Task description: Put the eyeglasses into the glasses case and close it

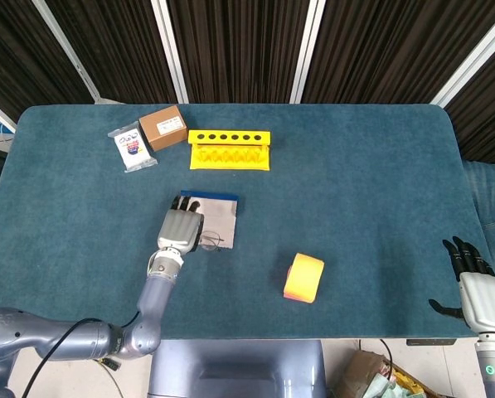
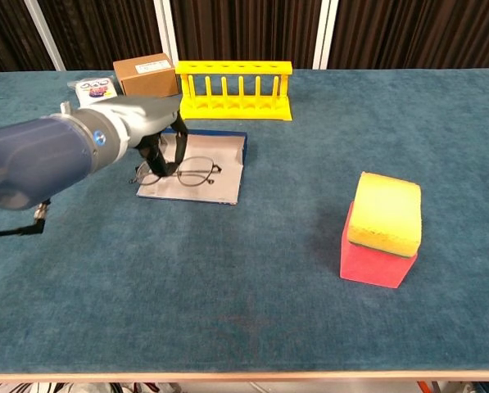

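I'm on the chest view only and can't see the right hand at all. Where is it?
Observer: The head view shows the right hand over the table's near right corner, fingers spread and holding nothing.
Operator: Good. From above, are the glasses actually over the case?
Observer: Yes. From above, the eyeglasses that the left hand holds fall inside the outline of the open glasses case, close to its near edge.
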Robot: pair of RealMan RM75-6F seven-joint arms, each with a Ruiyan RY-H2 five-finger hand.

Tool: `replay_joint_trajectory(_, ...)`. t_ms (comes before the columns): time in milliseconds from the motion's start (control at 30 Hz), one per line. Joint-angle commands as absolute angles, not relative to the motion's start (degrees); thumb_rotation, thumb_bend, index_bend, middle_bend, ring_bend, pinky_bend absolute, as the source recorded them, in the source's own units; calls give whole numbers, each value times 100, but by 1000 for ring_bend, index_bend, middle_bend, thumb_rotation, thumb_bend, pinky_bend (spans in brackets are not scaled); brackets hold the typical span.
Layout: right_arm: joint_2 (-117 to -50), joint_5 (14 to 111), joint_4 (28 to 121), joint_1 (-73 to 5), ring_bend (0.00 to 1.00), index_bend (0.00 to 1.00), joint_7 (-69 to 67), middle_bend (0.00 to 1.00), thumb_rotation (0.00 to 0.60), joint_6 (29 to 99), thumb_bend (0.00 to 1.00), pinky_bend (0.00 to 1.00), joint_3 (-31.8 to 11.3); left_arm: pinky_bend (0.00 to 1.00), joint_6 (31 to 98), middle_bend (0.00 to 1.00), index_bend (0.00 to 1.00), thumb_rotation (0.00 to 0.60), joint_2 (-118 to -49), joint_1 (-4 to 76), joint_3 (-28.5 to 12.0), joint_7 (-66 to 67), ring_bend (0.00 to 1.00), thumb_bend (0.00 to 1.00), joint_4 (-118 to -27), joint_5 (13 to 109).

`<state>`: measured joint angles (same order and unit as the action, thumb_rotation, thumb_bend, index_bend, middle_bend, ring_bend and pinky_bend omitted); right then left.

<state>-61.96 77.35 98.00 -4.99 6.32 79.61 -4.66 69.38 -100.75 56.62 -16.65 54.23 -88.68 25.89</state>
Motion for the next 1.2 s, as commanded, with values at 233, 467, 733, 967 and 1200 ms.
replay_joint_trajectory(233,-6196,7729,9796,-497,0,0,631,0,600,7971,0,210,-471,0,7031,173,575,600,-10522,6239,-2172,5946,0,472,-7959,2088)
replay_joint_trajectory(467,-6191,7727,9798,-489,0,0,609,0,600,7986,0,210,-475,0,6629,170,576,600,-10856,6414,-2238,5897,0,472,-7105,1977)
replay_joint_trajectory(733,-6174,7690,9794,-498,0,0,573,0,600,7948,0,211,-485,0,6207,169,575,600,-11253,6551,-2251,5684,0,472,-6255,2123)
replay_joint_trajectory(967,-6175,7686,9796,-505,0,0,573,0,600,7933,0,210,-483,0,5990,168,576,600,-11471,6670,-2418,5656,0,472,-5793,2024)
replay_joint_trajectory(1200,-6175,7675,9802,-503,0,0,568,0,600,7931,0,211,-483,0,5886,168,575,600,-11656,6759,-2504,5651,0,472,-5430,2035)
